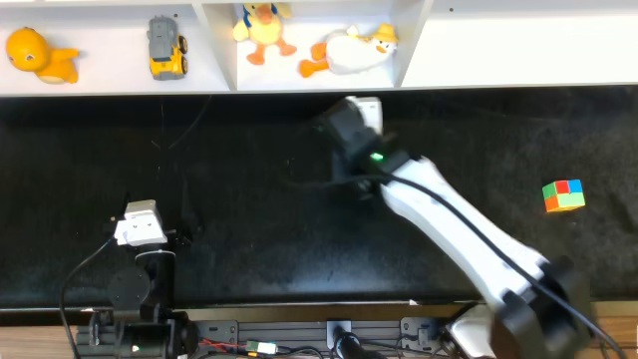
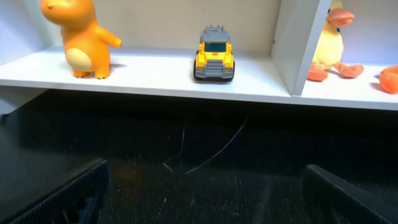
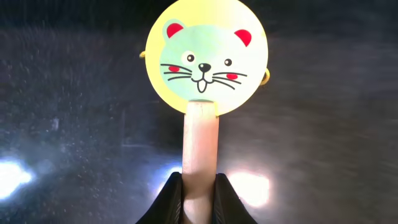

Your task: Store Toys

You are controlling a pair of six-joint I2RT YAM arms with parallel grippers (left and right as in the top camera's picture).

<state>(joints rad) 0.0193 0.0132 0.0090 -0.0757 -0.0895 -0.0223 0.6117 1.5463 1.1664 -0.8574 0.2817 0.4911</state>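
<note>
My right gripper (image 3: 199, 188) is shut on the wooden handle (image 3: 200, 140) of a round rattle toy with a cat face (image 3: 206, 61), held over the black mat. In the top view the right arm (image 1: 439, 214) reaches to the mat's middle, just below the white shelf (image 1: 319, 80). The left gripper (image 2: 202, 193) is open with nothing between its fingers, well above the mat at the left (image 1: 140, 224), facing the shelf. Shelved toys: an orange figure (image 1: 40, 55), a yellow truck (image 1: 166, 48), a yellow duck (image 1: 264, 28) and a white duck plush (image 1: 349, 50).
A multicoloured cube (image 1: 563, 194) lies on the mat at the far right. A shelf divider (image 2: 301, 43) separates the truck (image 2: 214, 55) from the duck (image 2: 333, 40). The shelf section at the right (image 1: 518, 40) holds nothing.
</note>
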